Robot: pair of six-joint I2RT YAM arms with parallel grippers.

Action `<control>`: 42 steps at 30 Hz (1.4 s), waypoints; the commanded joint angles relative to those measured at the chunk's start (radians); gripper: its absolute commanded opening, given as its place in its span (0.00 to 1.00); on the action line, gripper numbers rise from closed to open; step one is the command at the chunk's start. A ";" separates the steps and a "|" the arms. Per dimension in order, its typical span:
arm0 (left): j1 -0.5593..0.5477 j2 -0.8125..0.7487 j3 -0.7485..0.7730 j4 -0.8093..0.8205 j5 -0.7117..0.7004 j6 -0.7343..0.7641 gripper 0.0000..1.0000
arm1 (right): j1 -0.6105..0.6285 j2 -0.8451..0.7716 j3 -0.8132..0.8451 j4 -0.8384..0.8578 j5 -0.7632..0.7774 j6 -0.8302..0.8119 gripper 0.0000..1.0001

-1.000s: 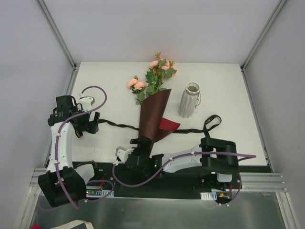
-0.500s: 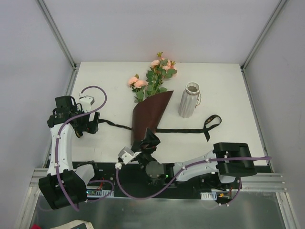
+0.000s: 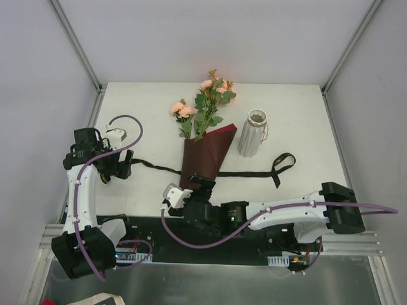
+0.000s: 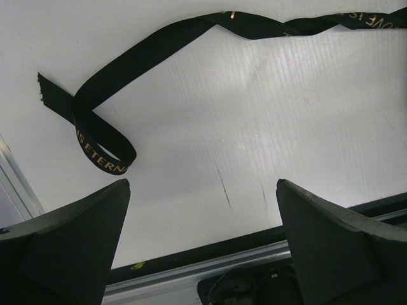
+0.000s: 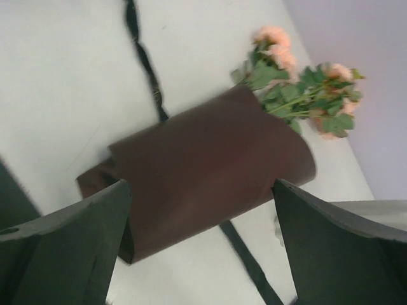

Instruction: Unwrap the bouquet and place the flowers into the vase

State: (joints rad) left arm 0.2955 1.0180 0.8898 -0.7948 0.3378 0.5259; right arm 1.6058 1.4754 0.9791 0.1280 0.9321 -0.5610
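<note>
The bouquet lies mid-table, its dark red-brown paper [image 3: 206, 154] still rolled round the stems. The flowers [image 3: 208, 101], peach-pink roses with green leaves, stick out of its far end. A black ribbon [image 3: 248, 173] lies loose across the table under the wrap. The ribbed whitish vase [image 3: 253, 133] stands upright to the right of the wrap. My right gripper [image 3: 198, 189] hovers open at the wrap's near end; its wrist view shows the paper [image 5: 210, 171] and the flowers [image 5: 299, 89] between wide fingers. My left gripper [image 3: 119, 166] is open over bare table beside the ribbon's curled end [image 4: 102, 149].
The table's near edge with its black rail [image 4: 210, 257] runs just under the left gripper. Grey enclosure walls and metal posts [image 3: 76, 44] border the white table [image 3: 299, 108]. The ribbon's right end forms a loop [image 3: 283, 163] near the vase.
The right arm has stretched out to the right and its gripper has risen at the wrap's near end and opened wider. The paper has rolled narrower, hiding the red flap. The left arm is still.
</note>
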 commanded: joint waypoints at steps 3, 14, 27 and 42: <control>-0.001 -0.004 0.029 -0.023 0.038 0.031 0.99 | -0.017 0.037 0.076 -0.441 -0.324 0.171 0.96; 0.001 0.002 0.015 -0.021 0.040 0.039 0.99 | -0.044 0.243 0.136 -0.338 -0.188 0.021 0.96; 0.001 0.008 -0.020 -0.018 0.050 0.056 0.99 | -0.087 0.310 0.099 -0.148 -0.112 -0.042 0.97; 0.001 -0.004 0.011 -0.012 0.040 0.052 0.99 | -0.090 0.316 -0.014 0.730 0.229 -0.526 0.98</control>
State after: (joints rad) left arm 0.2955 1.0321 0.8726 -0.7986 0.3599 0.5629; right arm 1.5021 1.8484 0.9813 0.4469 1.0252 -0.8593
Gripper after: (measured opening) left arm 0.992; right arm 0.980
